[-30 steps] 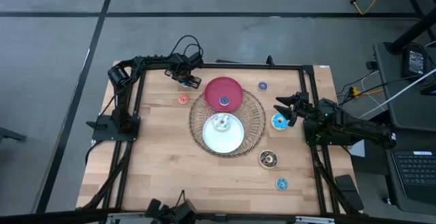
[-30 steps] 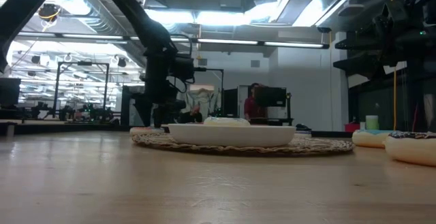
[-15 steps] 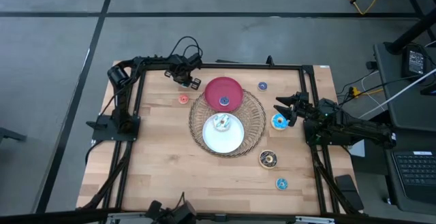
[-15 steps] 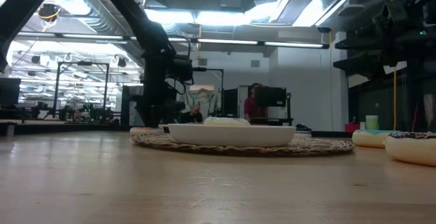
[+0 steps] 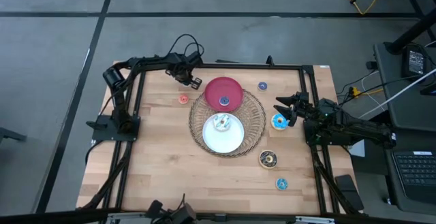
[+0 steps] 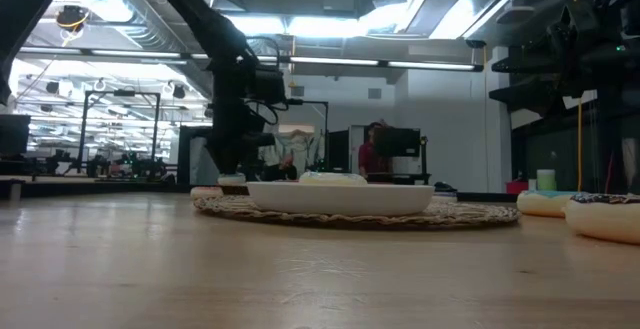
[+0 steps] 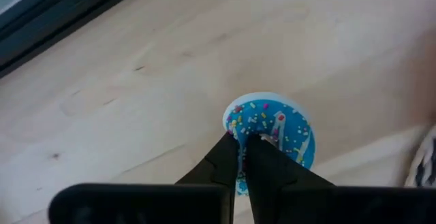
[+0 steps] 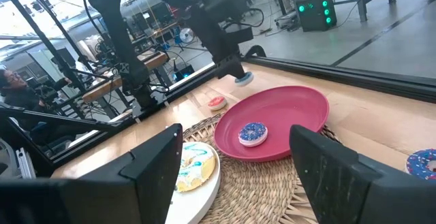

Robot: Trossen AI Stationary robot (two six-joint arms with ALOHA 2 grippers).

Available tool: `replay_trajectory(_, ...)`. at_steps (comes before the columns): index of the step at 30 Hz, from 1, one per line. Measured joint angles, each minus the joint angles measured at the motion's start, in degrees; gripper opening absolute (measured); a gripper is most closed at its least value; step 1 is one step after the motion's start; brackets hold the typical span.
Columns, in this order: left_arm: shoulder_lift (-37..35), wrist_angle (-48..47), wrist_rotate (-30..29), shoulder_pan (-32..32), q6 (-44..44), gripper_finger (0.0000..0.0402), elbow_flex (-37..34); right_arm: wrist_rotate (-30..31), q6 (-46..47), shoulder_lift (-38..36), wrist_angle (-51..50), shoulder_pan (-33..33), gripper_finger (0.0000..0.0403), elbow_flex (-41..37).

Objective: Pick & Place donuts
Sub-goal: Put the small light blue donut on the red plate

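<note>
Left gripper (image 7: 243,141) is up at the far left corner of the worktop (image 5: 163,156), just off the red plate (image 5: 231,88), and its jaws are pinched tight on the rim of a blue sprinkled donut (image 7: 272,130). The donut hangs just above the wood in the right wrist view, tilted a bit.

Right gripper (image 5: 281,108) is parked at the right side with its jaws spread wide and nothing in them, right next to another blue donut (image 5: 278,121) lying flat on the wood.

Rest of the donuts: a blue one (image 8: 253,133) sits on the red plate, which leans on the edge of the wicker tray (image 5: 253,125). The white plate (image 5: 225,137) in the tray has a white iced donut (image 5: 221,121) on it. An orange-pink one (image 5: 182,99) lies on the wood near the left gripper, a small blue one (image 5: 263,86) near the far edge, a dark brown one (image 5: 267,158) just beside the tray, and one more blue (image 5: 281,183) near the front right.
</note>
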Motion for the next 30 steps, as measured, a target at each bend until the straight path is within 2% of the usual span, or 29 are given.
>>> replay_trajectory(6, -0.97, -4.66, -0.67, -1.81, 1.76, 0.0016, 1.78, 0.00, 0.00, 0.00, 0.00, 0.00, 0.0271, 0.00)
replay_trajectory(22, -0.34, -14.66, -1.42, -7.51, 7.76, 0.0017, 16.79, 0.01, 0.00, 0.00, 0.00, 0.01, 0.0271, 0.00)
replay_trajectory(30, 5.03, -18.34, -1.36, -9.94, 9.38, 0.0017, 25.40, 0.02, 0.00, 0.00, 0.00, 0.01, 0.0271, 0.00)
